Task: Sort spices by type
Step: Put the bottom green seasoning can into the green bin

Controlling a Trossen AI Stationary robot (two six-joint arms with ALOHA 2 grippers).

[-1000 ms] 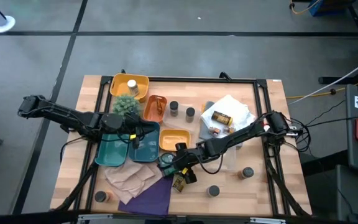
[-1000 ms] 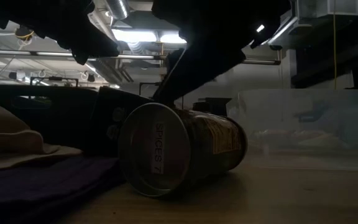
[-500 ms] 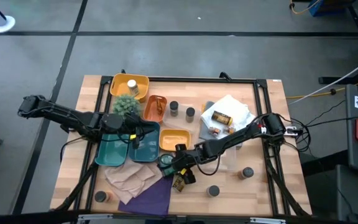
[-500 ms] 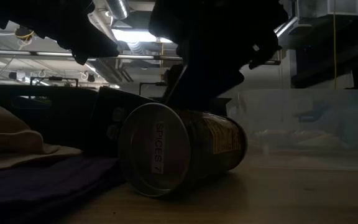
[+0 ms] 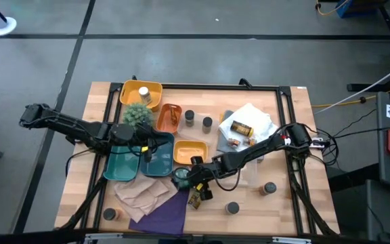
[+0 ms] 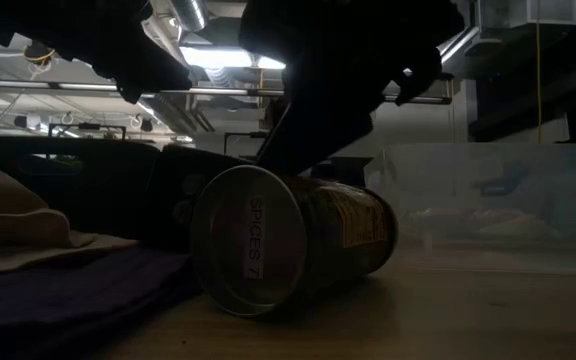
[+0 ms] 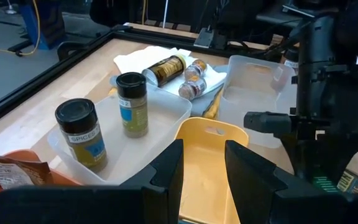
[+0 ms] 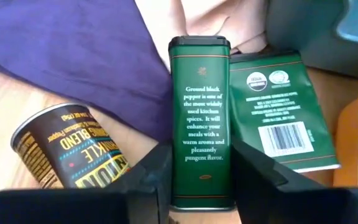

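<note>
Green tin [image 8: 200, 118] sits squarely between your right gripper's [image 8: 197, 180] fingers, lying flat beside the purple cloth [image 8: 67, 43] with its label text facing up; in the last second the jaws have drawn in from wide to snug against the tin's two sides, so read this as a grip just made on the tin, not yet lifted. From above, the right gripper [image 5: 193, 177] is low at the front centre of the table [image 5: 283, 203], just ahead of the yellow tray [image 5: 189, 150]. A green packet [image 8: 284, 112] lies just beside the tin and a dark can [image 8: 61, 149] lies on its side on the other flank, near but apart from the fingers; the same can [image 6: 288, 240] fills the low view, lid toward the camera. Your left gripper [image 5: 143, 150] waits over the teal trays [image 5: 137, 166], unchanged, fingers partly apart with nothing between them. Two dark-lidded jars [image 7: 110, 124] stand upright in a clear tray [image 7: 166, 112], and loose jars [image 5: 249, 196] remain on the bare wood at the front right. Judgement: sorting is early; the tin looks ready to go up, though a flat-sided tin held across its width may slip or rotate on the lift
</note>
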